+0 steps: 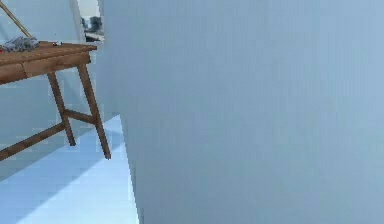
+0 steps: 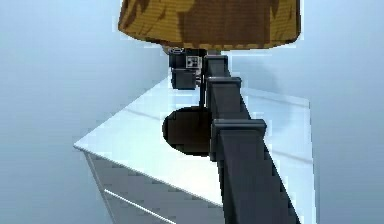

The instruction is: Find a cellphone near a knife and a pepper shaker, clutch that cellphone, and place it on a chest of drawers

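The dark, square-barred arm [image 2: 235,140] stretches far out over the white, flat-topped chest of drawers [image 2: 120,135]. Its gripper [image 2: 181,76] sits at the far end, tucked just under the rim of a mustard-and-brown patterned lamp shade [image 2: 210,22]. Below the gripper, the lamp's dark round base [image 2: 185,130] stands on the chest top. With shade and base crowding that end, I cannot tell whether the gripper holds anything.

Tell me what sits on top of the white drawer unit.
A lamp with an amber shade stands on the white drawer unit, its dark round base showing. The arm covers part of the base and the top behind it.
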Controlling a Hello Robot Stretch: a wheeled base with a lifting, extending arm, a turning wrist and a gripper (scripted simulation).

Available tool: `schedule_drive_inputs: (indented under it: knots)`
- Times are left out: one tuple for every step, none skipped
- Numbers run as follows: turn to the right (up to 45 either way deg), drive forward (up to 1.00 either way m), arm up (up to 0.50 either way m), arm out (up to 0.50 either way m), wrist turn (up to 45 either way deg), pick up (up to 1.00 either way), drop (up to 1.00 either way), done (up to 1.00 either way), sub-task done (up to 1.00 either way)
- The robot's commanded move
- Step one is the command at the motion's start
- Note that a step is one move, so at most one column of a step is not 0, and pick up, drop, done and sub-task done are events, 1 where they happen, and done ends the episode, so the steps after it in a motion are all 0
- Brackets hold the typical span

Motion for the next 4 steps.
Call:
schedule_drive_inputs:
  knots:
    - [0.0, 0.00, -0.12, 0.00, 0.0, 0.00, 0.00, 0.00, 0.00]
    - [0.0, 0.00, 0.00, 0.00, 0.0, 0.00, 1.00, 0.00, 0.00]
    - [0.0, 0.00, 0.10, 0.00, 0.0, 0.00, 0.00, 0.00, 0.00]
    - [0.0, 0.00, 0.00, -0.08, 0.0, 0.00, 0.00, 0.00, 0.00]
